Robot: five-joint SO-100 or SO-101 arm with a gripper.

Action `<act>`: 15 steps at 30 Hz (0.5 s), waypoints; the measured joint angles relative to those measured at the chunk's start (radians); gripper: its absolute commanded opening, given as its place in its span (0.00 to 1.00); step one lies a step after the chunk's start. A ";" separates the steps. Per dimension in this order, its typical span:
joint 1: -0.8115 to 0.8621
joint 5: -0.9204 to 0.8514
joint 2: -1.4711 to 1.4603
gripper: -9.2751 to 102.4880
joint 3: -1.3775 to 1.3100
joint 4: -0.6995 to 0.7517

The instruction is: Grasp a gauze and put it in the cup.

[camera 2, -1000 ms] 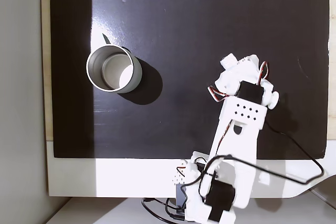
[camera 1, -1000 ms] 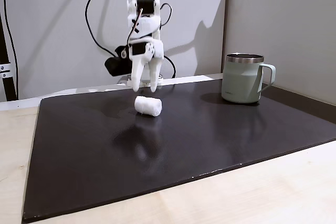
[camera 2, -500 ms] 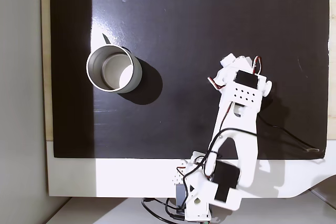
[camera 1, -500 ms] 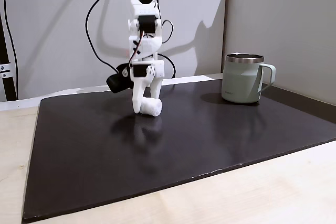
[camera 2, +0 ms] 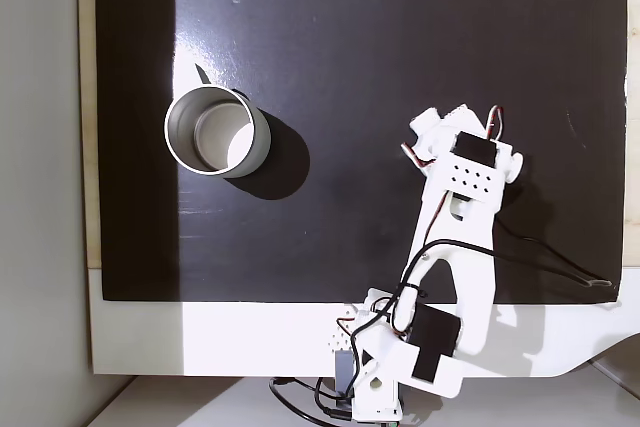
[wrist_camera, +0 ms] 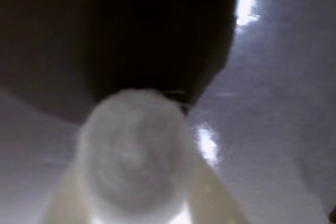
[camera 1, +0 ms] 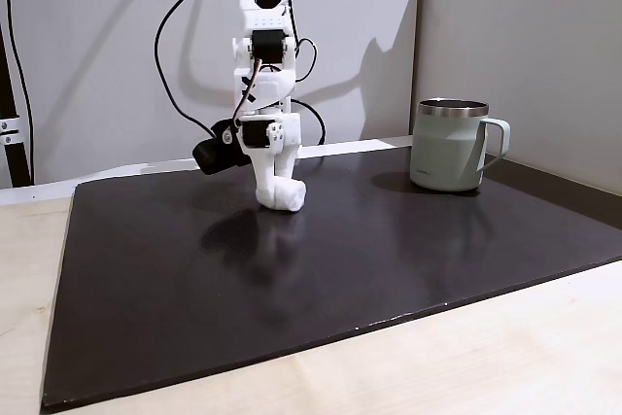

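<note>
White gauze (wrist_camera: 131, 156) sits blurry between the pale fingers in the wrist view. In a fixed view, the gripper (camera 1: 279, 193) is down around it on the black mat (camera 1: 389, 240), nearly closed; squeeze gently before lifting. From above, the cup (camera 2: 216, 132) is well apart.

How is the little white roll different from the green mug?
The gauze is white, soft-looking and lies on its side between the gripper's fingers; the mug is pale green, much bigger, and stands upright and alone. Both sit on the black mat.
</note>
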 measured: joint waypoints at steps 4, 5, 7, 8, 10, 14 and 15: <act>0.015 -0.009 0.020 0.08 0.000 0.009; 0.018 -0.011 0.028 0.08 0.000 0.017; 0.021 -0.012 0.046 0.08 0.000 0.034; 0.023 -0.014 0.058 0.08 0.000 0.046; 0.023 -0.017 0.080 0.08 -0.008 0.092; 0.018 -0.003 0.084 0.08 -0.143 0.259; 0.015 0.009 0.084 0.08 -0.193 0.321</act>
